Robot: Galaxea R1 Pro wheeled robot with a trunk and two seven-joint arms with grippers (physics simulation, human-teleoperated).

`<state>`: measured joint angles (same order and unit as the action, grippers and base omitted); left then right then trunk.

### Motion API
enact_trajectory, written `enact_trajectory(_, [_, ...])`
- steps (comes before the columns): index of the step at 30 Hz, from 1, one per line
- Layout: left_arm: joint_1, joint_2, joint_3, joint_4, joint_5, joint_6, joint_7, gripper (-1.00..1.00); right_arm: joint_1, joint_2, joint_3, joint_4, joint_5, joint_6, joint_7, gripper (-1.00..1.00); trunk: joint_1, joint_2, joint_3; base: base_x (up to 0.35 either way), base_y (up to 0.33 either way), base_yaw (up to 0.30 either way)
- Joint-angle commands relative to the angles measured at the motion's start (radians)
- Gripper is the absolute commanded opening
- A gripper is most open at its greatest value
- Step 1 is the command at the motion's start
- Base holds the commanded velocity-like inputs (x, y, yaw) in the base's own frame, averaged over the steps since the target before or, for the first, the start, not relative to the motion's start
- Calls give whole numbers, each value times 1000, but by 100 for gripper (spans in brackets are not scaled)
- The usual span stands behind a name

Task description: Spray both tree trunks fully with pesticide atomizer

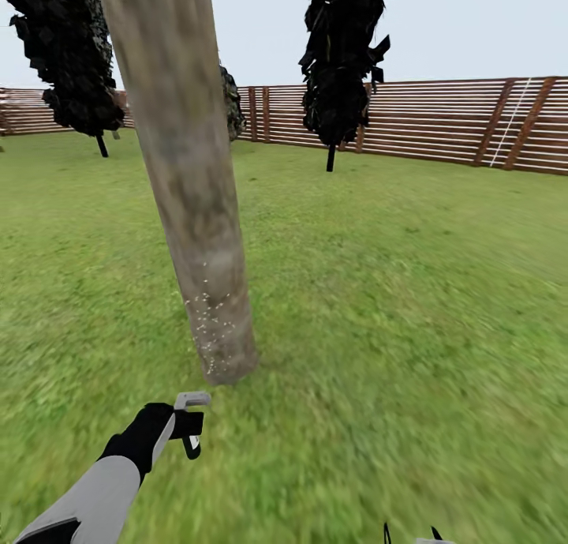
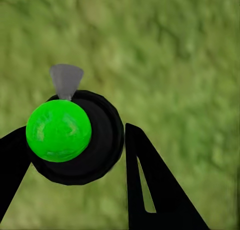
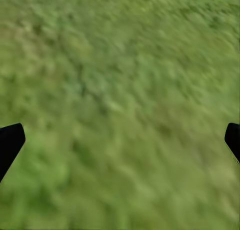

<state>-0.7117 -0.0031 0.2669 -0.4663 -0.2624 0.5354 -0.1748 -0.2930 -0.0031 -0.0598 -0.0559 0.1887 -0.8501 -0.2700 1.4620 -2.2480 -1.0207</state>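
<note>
A thick, leaning tree trunk (image 1: 193, 204) of blotchy grey-beige bark rises from the grass just ahead of me. Fine whitish pesticide specks (image 1: 209, 323) dot its lower part near the base. My left gripper (image 1: 189, 427) is shut on the pesticide atomizer (image 1: 192, 402), whose grey trigger head points toward the trunk's foot. In the left wrist view the atomizer (image 2: 102, 140) is a round black body with a green spot and a grey nozzle, held between the black fingers (image 2: 150, 185) of the left gripper (image 2: 75, 135). My right gripper (image 3: 120, 140) is open over bare grass; its tips (image 1: 410, 534) show at the bottom edge.
Two dark jagged-leaf crowns on thin stems stand farther back, one at the left (image 1: 71, 54) and one at centre right (image 1: 339, 62). A brown slatted fence (image 1: 442, 121) closes the lawn behind them. Open grass (image 1: 410, 307) spreads to the right of the trunk.
</note>
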Motion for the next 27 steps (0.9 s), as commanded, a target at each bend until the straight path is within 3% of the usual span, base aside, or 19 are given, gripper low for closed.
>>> enact_trajectory(1, [0, 0, 0, 0, 0, 0, 0, -100, 0, 0, 0, 0, 0, 0, 0, 100, 0, 0, 0, 151, -254, 178])
enact_trajectory(9, [0, -2, 0, 0, 2, 0, 0, -100, 0, -7, 0, 0, 1, -1, 0, 100, 0, 0, 0, 149, -255, 28])
enact_trajectory(20, [0, -2, 0, 0, 2, 0, 1, -100, 0, -2, 0, -1, 0, -1, 0, 100, 0, 0, 0, 8, -270, 4])
enact_trajectory(27, [0, 0, 1, 0, 2, 0, 1, -100, 0, 0, 0, 0, 1, -1, 0, 100, 0, 0, 0, 109, -268, 227])
